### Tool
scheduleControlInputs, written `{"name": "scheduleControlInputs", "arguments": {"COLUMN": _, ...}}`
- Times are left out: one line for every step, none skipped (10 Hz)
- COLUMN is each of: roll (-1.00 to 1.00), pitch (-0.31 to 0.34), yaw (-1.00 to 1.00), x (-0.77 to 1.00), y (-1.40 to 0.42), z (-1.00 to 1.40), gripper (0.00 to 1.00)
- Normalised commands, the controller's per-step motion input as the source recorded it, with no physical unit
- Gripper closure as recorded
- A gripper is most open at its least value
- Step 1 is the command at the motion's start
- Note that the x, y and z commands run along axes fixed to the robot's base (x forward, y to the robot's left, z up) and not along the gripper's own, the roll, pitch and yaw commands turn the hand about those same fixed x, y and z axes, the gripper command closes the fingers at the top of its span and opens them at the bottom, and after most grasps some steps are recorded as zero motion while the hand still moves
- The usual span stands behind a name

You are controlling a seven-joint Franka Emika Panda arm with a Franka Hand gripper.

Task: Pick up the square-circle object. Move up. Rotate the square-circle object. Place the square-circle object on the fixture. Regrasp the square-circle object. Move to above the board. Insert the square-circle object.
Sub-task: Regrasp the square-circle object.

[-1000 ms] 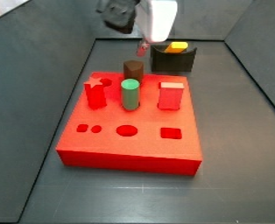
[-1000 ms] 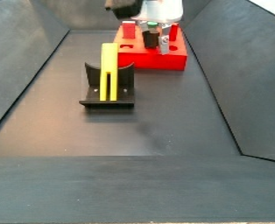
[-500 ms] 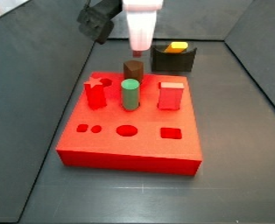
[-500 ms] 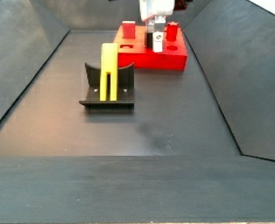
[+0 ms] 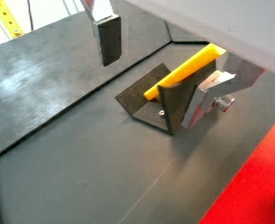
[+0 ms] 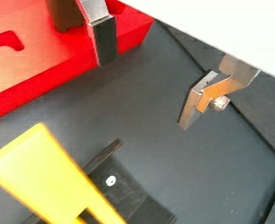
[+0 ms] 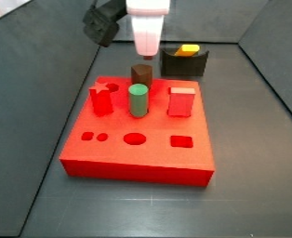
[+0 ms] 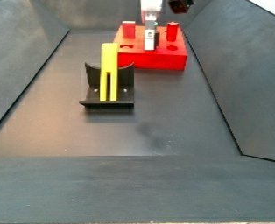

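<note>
Tabletop (image 8: 140,122) first: a dark floor carrying everything, with sloped dark walls around it. On it sits the board (image 7: 136,149), the large red block, with a green cylinder (image 7: 139,99), a brown peg (image 7: 141,74) and red pieces standing in its top and several shaped holes free near its front edge.

Next down in size, the fixture (image 8: 107,87) stands on the floor well apart from the board. The square-circle object (image 8: 109,67), yellow and slim, leans upright in the fixture's cut-out; in a wrist view it shows as a yellow bar (image 5: 193,67) resting against the dark bracket.

My gripper (image 7: 148,46) hangs above the floor just behind the board, beyond the brown peg, and away from the fixture. In both wrist views my fingers (image 6: 102,39) stand spread with a clear gap between them, so I hold nothing.

I judge the placing on the fixture done and the regrasp the step in hand. The next move calls for travelling from behind the board to the fixture, coming down with my jaws either side of the yellow piece, and closing on it. I cannot quite tell from these angles how firmly the piece sits in its cut-out, so a square, centred approach seems wise.
</note>
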Motion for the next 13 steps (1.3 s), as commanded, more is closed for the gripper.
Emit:
{"name": "scheduleControlInputs", "arguments": {"roll": 0.05, "pitch": 0.214, "yaw": 0.01, "x": 1.0, "y": 0.0, "z": -0.01, "gripper": 0.0}}
{"name": "scheduleControlInputs", "arguments": {"roll": 0.03, "pitch": 0.21, "yaw": 0.03, "x": 1.0, "y": -0.01, "z": 0.0, "gripper": 0.0}}
{"name": "scheduleControlInputs", "arguments": {"roll": 0.01, "pitch": 0.206, "yaw": 0.04, "x": 1.0, "y": -0.01, "z": -0.01, "gripper": 0.0}}
{"name": "scheduleControlInputs", "arguments": {"roll": 0.0, "pitch": 0.208, "yaw": 0.05, "x": 1.0, "y": -0.01, "z": 0.0, "gripper": 0.0}}
{"name": "scheduleControlInputs", "arguments": {"roll": -0.01, "pitch": 0.205, "yaw": 0.05, "x": 1.0, "y": -0.02, "z": 0.0, "gripper": 0.0}}
{"name": "scheduleControlInputs", "arguments": {"roll": -0.02, "pitch": 0.211, "yaw": 0.06, "x": 1.0, "y": -0.02, "z": 0.0, "gripper": 0.0}}
{"name": "scheduleControlInputs", "arguments": {"roll": -0.02, "pitch": 0.215, "yaw": 0.06, "x": 1.0, "y": -0.01, "z": 0.0, "gripper": 0.0}}
{"name": "scheduleControlInputs", "arguments": {"roll": -0.03, "pitch": 0.215, "yaw": 0.06, "x": 0.94, "y": -0.02, "z": 0.0, "gripper": 0.0}}
{"name": "scheduleControlInputs", "arguments": {"roll": -0.03, "pitch": 0.215, "yaw": 0.06, "x": 0.89, "y": -0.02, "z": 0.0, "gripper": 0.0}}
{"name": "scheduleControlInputs", "arguments": {"roll": -0.04, "pitch": 0.222, "yaw": 0.06, "x": 0.79, "y": -0.01, "z": 0.01, "gripper": 0.0}}
{"name": "scheduleControlInputs", "arguments": {"roll": -0.04, "pitch": 0.23, "yaw": 0.06, "x": 0.72, "y": -0.01, "z": 0.0, "gripper": 0.0}}
{"name": "scheduleControlInputs", "arguments": {"roll": -0.05, "pitch": 0.233, "yaw": 0.06, "x": 0.64, "y": -0.01, "z": 0.01, "gripper": 0.0}}
{"name": "scheduleControlInputs", "arguments": {"roll": -0.05, "pitch": 0.235, "yaw": 0.06, "x": 0.6, "y": -0.01, "z": 0.0, "gripper": 0.0}}
